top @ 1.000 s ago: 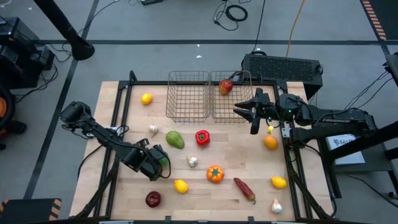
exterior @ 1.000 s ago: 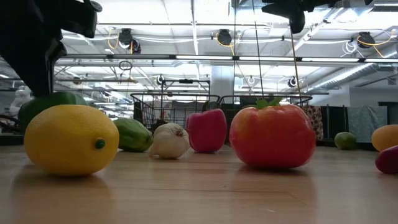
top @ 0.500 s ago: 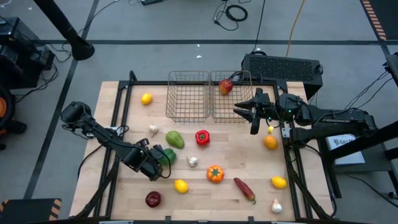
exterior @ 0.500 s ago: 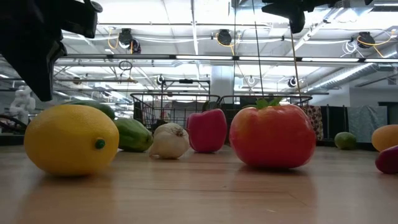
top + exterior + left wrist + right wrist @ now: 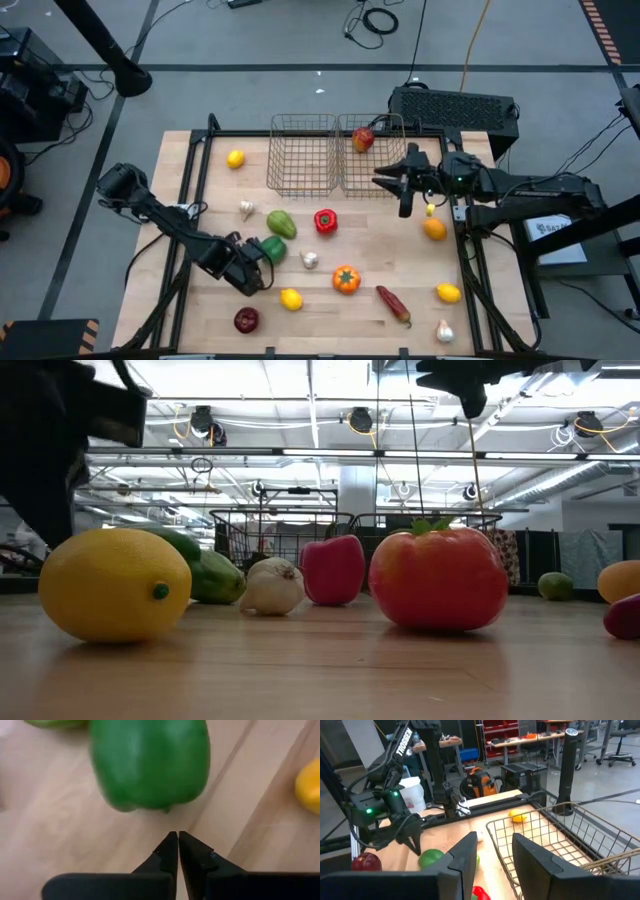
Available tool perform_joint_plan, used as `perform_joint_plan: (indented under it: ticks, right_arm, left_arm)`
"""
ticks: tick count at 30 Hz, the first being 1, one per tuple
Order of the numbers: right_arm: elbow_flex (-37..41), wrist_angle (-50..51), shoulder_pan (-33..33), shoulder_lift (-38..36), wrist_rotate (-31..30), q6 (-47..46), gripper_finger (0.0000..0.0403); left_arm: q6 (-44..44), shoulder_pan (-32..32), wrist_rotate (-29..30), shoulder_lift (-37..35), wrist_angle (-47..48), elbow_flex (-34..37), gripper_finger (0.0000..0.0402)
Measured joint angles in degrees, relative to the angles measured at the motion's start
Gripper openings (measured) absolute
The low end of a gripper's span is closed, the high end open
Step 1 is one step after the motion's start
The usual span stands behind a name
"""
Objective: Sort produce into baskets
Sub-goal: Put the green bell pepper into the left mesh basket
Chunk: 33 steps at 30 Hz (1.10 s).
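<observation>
Only one red fruit (image 5: pixel 363 138), probably an apple, lies inside the right basket (image 5: pixel 385 178); other produce remains on the table (image 5: pixel 200 200). Left gripper (image 5: pixel 175 840), pinched closed and empty, sits just short of the green pepper (image 5: pixel 271 247). Right gripper (image 5: pixel 398 184), fingers apart, hovers beside that basket.

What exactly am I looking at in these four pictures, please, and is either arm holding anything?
Two dark robot arms work at a wooden table, sorting toy produce into two wire baskets. One picture looks straight down, one sits at table height, and two come from cameras on the wrists. Lemons, a red pepper, a tomato, garlic and a chilli lie loose; one red fruit is already in the right-hand basket. The left gripper is shut and empty, just short of a green pepper lying on the wood. The right gripper hangs open and empty beside the baskets. Nothing is held.
</observation>
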<state>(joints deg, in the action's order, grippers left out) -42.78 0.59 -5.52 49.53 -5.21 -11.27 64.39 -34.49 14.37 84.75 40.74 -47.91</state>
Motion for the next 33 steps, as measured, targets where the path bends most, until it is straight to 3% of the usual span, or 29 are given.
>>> perform_joint_plan:
  ticks: [3, 8, 13, 20, 33]
  right_arm:
    - [0.0, -0.3, 0.0, 0.5, 0.3, 0.0, 0.0116]
    - [0.0, -0.4, 0.0, 0.6, 0.7, 0.0, 0.0116]
    - [0.0, -0.4, 0.0, 0.6, 0.8, 0.0, 0.0116]
    - [0.0, -0.4, 0.0, 0.6, 0.8, 0.0, 0.0116]
    - [0.0, -0.4, 0.0, 0.6, 0.8, 0.0, 0.0116]
  left_arm:
    - [2.6, -0.7, 1.4, 0.0, -1.6, 2.2, 0.0054]
    - [5.9, -3.9, 11.2, 0.0, -2.2, 4.1, 0.0097]
    - [7.8, -4.8, 13.5, 0.0, -3.9, 5.6, 0.0122]
    - [8.9, -4.9, 14.4, 0.0, -14.9, 10.9, 0.0125]
    - [8.8, -4.9, 17.7, 0.0, -16.3, 11.4, 0.0125]
